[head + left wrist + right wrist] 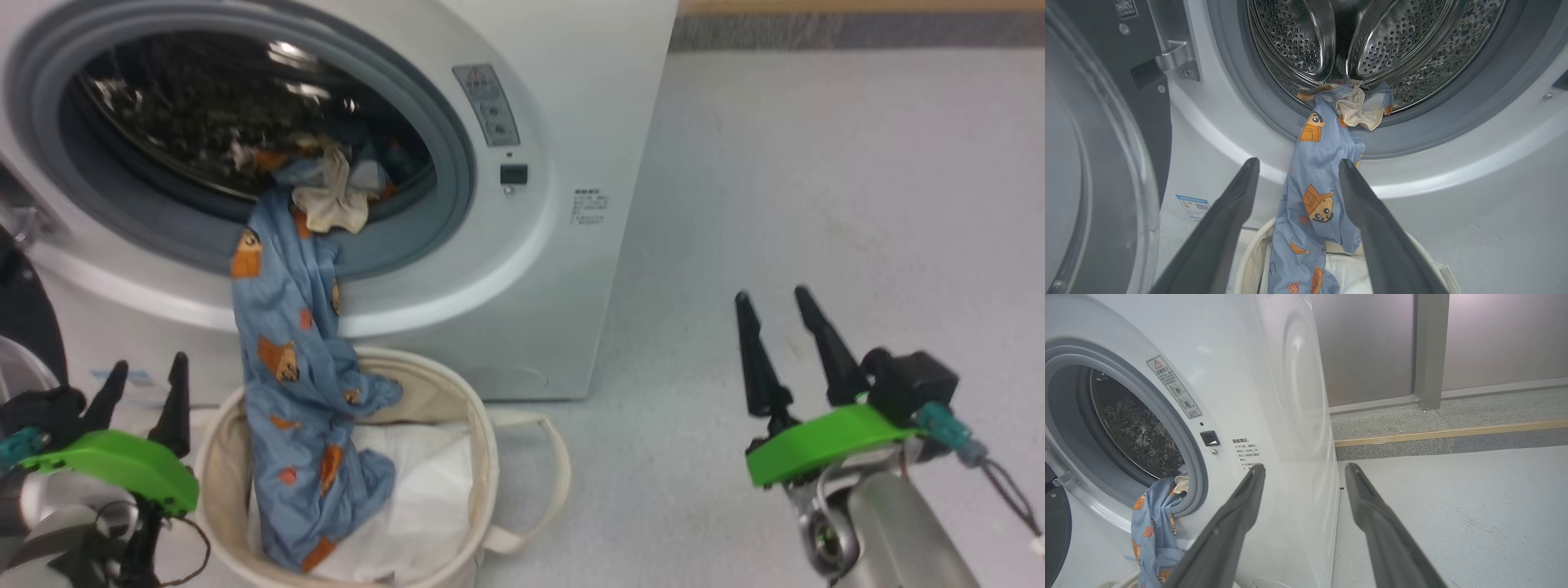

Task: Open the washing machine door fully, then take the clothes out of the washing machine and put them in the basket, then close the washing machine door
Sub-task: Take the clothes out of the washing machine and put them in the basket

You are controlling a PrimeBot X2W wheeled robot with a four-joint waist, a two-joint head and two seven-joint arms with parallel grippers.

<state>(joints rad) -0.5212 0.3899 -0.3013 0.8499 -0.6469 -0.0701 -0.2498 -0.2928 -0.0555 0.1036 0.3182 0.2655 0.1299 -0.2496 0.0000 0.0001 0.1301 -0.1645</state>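
My left gripper (148,365) and right gripper (773,296) are both empty; clothes (286,343) hang half out of the washer (563,122).
The blue clothes trail from the drum over the grey ring and down into the basket (482,425), their lower end lying on a white sheet (424,482) inside; a cream part sits at the drum's lip. The basket stands near me, just in front of the washer. The door (1094,155) is swung open at the left. My left gripper hovers just left of the basket, fingers spread. My right gripper is well off to the right over the floor (816,163), fingers apart.
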